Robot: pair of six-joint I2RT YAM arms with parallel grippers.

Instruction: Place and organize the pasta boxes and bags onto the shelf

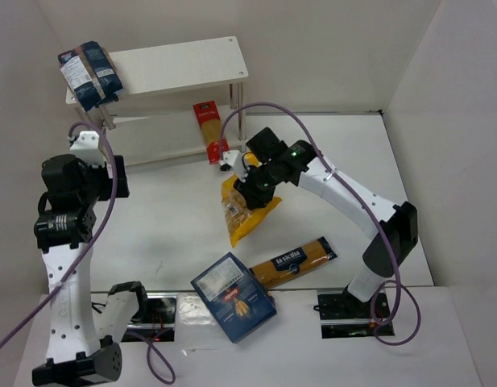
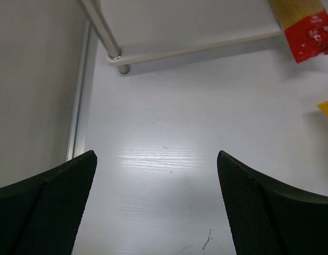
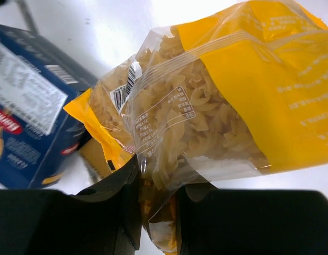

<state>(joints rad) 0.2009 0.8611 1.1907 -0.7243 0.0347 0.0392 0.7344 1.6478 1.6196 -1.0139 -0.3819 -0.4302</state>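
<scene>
Yellow clear-window bag of spiral pasta (image 3: 233, 106): one end clamped between the fingers of the right end effector (image 3: 156, 212), the rest extending from it over the tabletop (image 1: 176, 218), in front of the white shelf (image 1: 184, 64) (not on it). Left end effector (image 2: 156, 156): fingers wide apart, holding nothing, near a shelf leg (image 2: 102, 29).

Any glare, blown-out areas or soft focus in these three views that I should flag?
Top external: even light, sharp throughout, only faint shadows. Left wrist: a bright glare patch on the table between the fingers; the left gripper shows as dark, soft-edged shapes. Right wrist: the table behind is blown out to white, the yellow bag is sharp, the blue box looks slightly softer.
</scene>
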